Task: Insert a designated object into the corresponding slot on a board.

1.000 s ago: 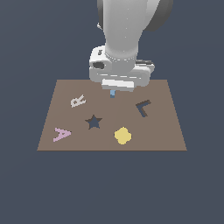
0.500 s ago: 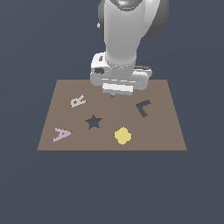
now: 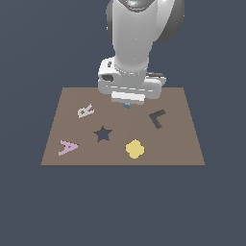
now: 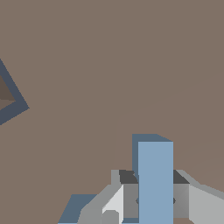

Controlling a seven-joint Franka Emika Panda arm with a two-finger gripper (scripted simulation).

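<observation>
We've got the gripper [image 4: 151, 201] clamped on the light-blue piece [image 4: 155, 179] above the board [image 3: 182, 144]; yaw misalignment could jam it at the slot [image 3: 157, 118].

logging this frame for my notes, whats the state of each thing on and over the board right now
hand: shut on the light-blue piece, over the board's far middle
light-blue piece: held clear of the board, not in any slot
L-shaped slot: empty
star-shaped recess: empty
yellow piece: seated in its slot
pink A: seated in its slot
white R: seated in its slot
board: flat, level
</observation>
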